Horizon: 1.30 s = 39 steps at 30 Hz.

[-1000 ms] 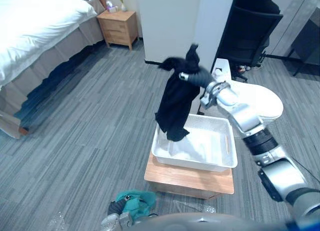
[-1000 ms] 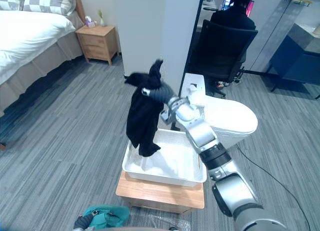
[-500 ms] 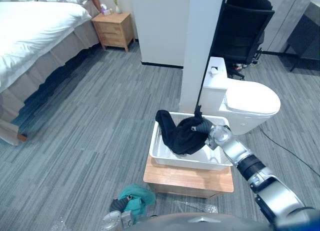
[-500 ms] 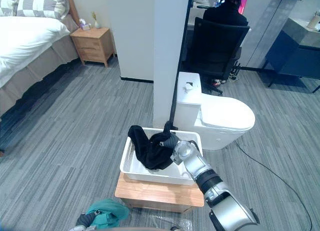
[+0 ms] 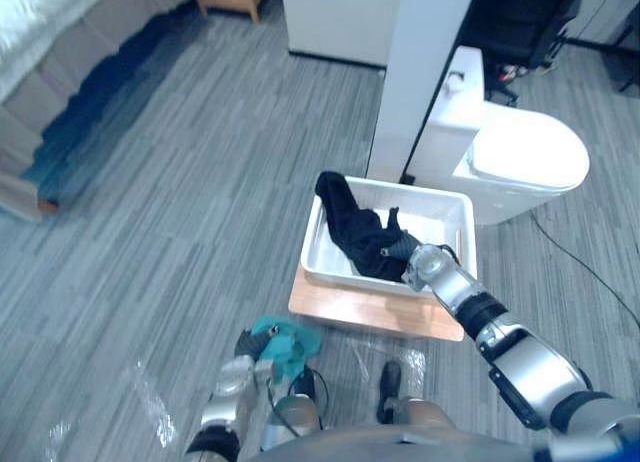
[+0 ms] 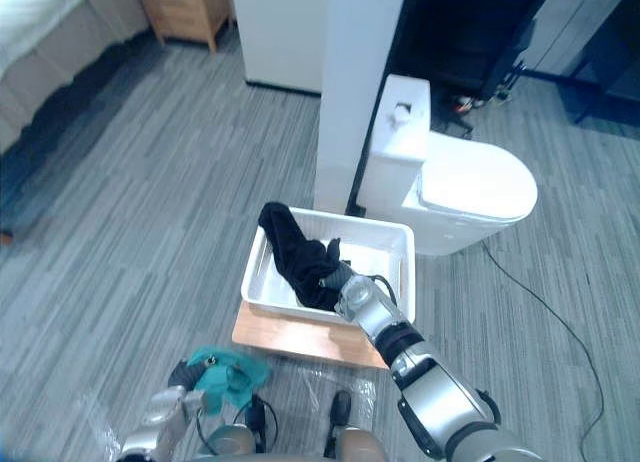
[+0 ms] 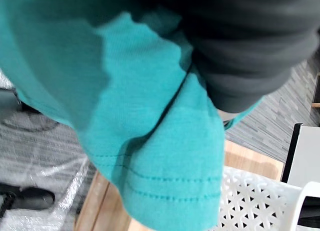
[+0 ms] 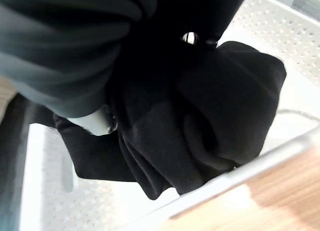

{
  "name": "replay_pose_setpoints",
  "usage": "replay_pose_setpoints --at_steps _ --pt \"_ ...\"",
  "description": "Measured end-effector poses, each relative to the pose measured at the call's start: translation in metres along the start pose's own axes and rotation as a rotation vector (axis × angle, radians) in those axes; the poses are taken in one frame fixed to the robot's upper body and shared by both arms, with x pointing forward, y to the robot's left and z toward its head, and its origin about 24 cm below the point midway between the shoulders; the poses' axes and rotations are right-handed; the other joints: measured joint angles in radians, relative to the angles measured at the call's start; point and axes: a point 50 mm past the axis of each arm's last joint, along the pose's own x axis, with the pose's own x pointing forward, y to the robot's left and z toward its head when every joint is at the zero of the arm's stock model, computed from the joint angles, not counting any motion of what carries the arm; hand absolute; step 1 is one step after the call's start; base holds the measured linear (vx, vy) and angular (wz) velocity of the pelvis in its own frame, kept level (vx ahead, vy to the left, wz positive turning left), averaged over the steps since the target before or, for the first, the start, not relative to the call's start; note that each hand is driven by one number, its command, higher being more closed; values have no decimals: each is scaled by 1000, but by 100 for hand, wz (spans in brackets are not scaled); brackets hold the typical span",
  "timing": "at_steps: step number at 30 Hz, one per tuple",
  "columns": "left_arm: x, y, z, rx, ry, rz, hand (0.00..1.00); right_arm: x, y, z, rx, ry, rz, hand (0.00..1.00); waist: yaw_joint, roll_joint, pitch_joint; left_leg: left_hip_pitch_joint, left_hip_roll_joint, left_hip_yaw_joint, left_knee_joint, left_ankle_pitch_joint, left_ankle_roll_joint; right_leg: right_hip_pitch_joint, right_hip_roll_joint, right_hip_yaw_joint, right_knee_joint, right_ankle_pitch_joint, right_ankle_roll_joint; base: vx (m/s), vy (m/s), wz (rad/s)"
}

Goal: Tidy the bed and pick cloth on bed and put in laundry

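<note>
Two cloths are in play, and the step in hand looks like the drop into the laundry. The black cloth (image 5: pixel 355 232) lies inside the white basket (image 5: pixel 425 189), heaped toward its near side, with one end draped up over the far-left corner of the rim. The right hand (image 5: pixel 405 249) reaches in over the basket's near rim and is sunk into that heap. Black folds cover its fingers, so I cannot tell whether they are spread or pinching the fabric. The basket sits on a low wooden counter (image 5: pixel 370 312), and a toilet (image 5: pixel 520 157) stands just beyond its far-right corner. The teal cloth (image 5: pixel 285 344) is outside the basket, off its near-left corner and up in the air, bunched over the left hand (image 5: pixel 243 345). That hand's grip is hidden too. By my reading, the next move calls for the right hand to let the black cloth go and lift clear without dragging it back out. The draped end would want tucking in, and the teal cloth would follow over the near-left rim.
</note>
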Motion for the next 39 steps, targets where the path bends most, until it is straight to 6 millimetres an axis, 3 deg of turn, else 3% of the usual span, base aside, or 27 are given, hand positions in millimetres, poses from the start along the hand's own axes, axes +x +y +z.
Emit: replay_pose_setpoints --at_steps 2,4,5,8,15,25,33,37,39 --pt "6 0 17 14 -46 -1 100 3 -15 14 68 -39 -64 100 6 -27 39 -26 6 -16 0 12 -7 -16 10 1 -1 3 -5 8 -57 20" --pt "8 -1 25 18 -67 -1 100 4 -27 19 122 -61 -121 100 10 -36 50 -50 12 -30 0 18 -11 -33 15 4 -1 4 -6 2 -32 16" --pt "9 -2 30 17 -83 8 100 3 -35 24 147 -84 -154 0 18 -37 68 -52 15 -31 0 19 -12 -34 18 8 -1 4 -6 4 -16 4" --pt "10 -3 37 26 -98 20 100 3 -43 32 173 -133 -186 0 23 -34 95 -63 18 -38 0 20 -14 -41 21 9 -1 2 -8 -2 -8 5" --pt "10 -4 48 32 -133 12 100 1 -57 28 239 -132 -235 0 24 -37 108 -70 18 -52 1 25 -14 -47 22 29 0 5 -11 12 10 6" --pt "7 0 40 51 -80 19 100 -10 -76 29 327 -199 -319 0 15 -41 105 7 20 -18 -5 13 -13 20 23 70 3 3 -10 -22 1 -5" --pt "-5 7 3 83 35 40 100 -17 -49 -22 385 -77 -283 0 -17 -57 -4 68 16 18 -7 12 -15 68 21 99 0 -12 6 -6 3 -8" --pt "-12 6 -17 65 92 42 100 -25 -44 -39 426 -51 -294 0 -37 -34 -55 94 14 39 -7 5 -13 91 21 116 -8 -17 14 -18 8 -9" --pt "-16 3 -32 37 146 47 100 -33 -41 -63 462 16 -325 0 -47 -10 -89 100 10 53 -7 -2 -9 94 16 119 -15 -18 24 -8 32 -15"
